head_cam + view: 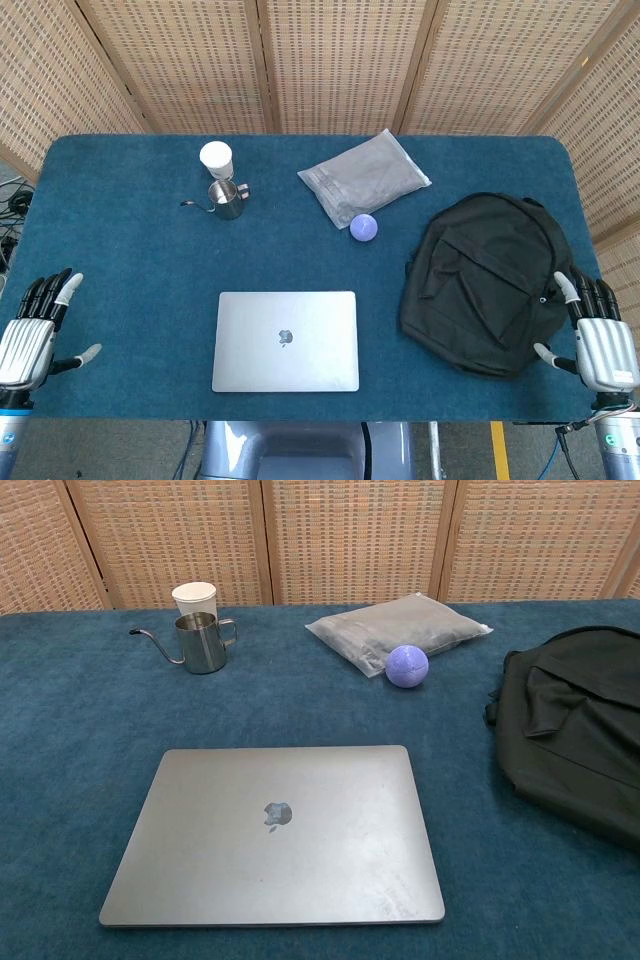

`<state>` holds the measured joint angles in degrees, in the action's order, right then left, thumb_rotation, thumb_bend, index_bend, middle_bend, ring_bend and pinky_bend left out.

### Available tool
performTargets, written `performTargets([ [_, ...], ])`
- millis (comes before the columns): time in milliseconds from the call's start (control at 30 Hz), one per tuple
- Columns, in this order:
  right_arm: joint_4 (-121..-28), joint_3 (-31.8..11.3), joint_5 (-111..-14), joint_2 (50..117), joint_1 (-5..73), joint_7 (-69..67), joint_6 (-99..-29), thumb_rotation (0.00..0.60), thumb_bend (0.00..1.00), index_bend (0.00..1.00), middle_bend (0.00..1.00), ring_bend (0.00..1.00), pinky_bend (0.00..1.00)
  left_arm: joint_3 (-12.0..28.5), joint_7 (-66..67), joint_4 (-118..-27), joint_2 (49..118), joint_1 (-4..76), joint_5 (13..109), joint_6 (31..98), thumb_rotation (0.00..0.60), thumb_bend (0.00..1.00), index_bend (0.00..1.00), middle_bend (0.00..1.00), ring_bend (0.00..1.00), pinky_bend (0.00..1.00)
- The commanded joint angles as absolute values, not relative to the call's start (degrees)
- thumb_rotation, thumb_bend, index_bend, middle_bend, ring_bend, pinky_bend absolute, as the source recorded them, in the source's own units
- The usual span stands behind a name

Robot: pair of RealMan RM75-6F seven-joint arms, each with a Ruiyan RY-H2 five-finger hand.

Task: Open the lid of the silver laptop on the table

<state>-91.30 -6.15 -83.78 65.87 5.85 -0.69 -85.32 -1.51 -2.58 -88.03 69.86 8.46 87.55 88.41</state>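
The silver laptop [286,341] [275,831] lies flat with its lid down near the table's front edge, logo facing up. My left hand [35,330] hovers at the table's left edge, far left of the laptop, fingers spread and holding nothing. Over at the right edge my right hand [596,335] is likewise spread and empty, beside the black backpack. Neither hand shows in the chest view.
A black backpack [490,281] [575,725] lies right of the laptop. Behind it sit a grey plastic pouch [364,177] [398,629], a purple ball [363,227] [407,666], a steel spouted pitcher [227,200] [201,643] and a white cup [215,157] [194,596]. Wicker screens stand behind the blue table [130,260].
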Motion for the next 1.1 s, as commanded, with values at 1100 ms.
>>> performTargets([
  [1100,-90.3,-6.5,-82.4,65.0,6.5,-4.5,-82.9,0.600,0.00,0.02,0.00,0.00,0.00,-4.4,9.4,-85.6,91.6,28.8,110.3,63.0,0.600,0.00,0.00,0.00,0.00,0.00],
])
